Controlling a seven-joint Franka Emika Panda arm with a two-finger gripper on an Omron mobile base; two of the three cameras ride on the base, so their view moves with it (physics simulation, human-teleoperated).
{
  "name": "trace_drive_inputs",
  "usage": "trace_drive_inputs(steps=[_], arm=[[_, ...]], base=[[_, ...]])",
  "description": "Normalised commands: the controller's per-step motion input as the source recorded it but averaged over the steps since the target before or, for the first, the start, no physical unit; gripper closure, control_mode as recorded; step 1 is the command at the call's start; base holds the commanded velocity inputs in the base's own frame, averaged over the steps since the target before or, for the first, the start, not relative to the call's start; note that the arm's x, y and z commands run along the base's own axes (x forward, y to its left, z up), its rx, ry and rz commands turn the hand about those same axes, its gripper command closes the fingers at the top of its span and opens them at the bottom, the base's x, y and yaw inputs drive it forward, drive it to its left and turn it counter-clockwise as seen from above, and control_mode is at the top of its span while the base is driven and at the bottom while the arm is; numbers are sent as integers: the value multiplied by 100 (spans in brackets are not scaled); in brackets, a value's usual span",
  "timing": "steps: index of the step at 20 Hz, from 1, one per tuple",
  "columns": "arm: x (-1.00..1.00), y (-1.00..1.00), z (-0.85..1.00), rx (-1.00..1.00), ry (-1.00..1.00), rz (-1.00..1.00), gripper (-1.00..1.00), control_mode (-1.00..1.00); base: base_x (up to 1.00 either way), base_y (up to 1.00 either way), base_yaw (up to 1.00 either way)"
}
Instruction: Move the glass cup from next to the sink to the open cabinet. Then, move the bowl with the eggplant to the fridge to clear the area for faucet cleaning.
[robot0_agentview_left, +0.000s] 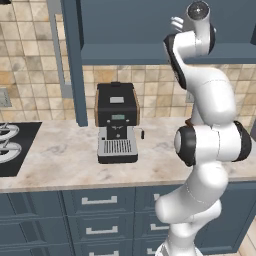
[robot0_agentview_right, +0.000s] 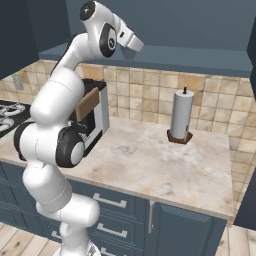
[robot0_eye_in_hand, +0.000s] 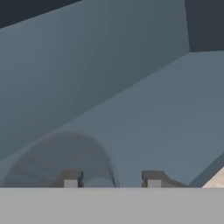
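Observation:
The glass cup (robot0_eye_in_hand: 65, 159) is a see-through greyish tumbler that rests on the flat inner shelf (robot0_eye_in_hand: 170, 113) of the open cabinet (robot0_agentview_left: 135, 30), close under the hand camera. My gripper (robot0_eye_in_hand: 112, 180) is open. One fingertip (robot0_eye_in_hand: 71, 179) overlaps the cup, the other (robot0_eye_in_hand: 153, 179) stands clear of it, and the cup's wall runs between them. In the base views the arm reaches high and the hand (robot0_agentview_right: 131, 40) points into the cabinet (robot0_agentview_right: 190, 30). The sink, bowl, eggplant, fridge and faucet are out of view.
Below the cabinet on the marble counter (robot0_agentview_right: 145, 160) are a black coffee machine (robot0_agentview_left: 117, 122) and a paper towel roll (robot0_agentview_right: 181, 116). A stove (robot0_agentview_left: 10, 145) lies at the counter's left end. The cabinet's open door (robot0_agentview_left: 75, 60) hangs left of the arm.

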Motion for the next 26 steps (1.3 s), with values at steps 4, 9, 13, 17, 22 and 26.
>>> trace_drive_inputs(steps=[4,9,13,17,22,26], arm=[[-3,0,44,-4,-15,0,-100,-100],[-39,0,29,-16,-27,5,-100,-100],[-100,2,-27,-30,-26,20,-100,-100],[-100,11,-68,-36,-18,24,-100,-100],[-100,10,-100,-31,5,14,-100,-100],[-100,18,-100,-27,9,1,-100,-100]], base=[[0,0,0],[0,0,0],[0,0,0],[0,0,0],[0,0,0],[0,0,0]])
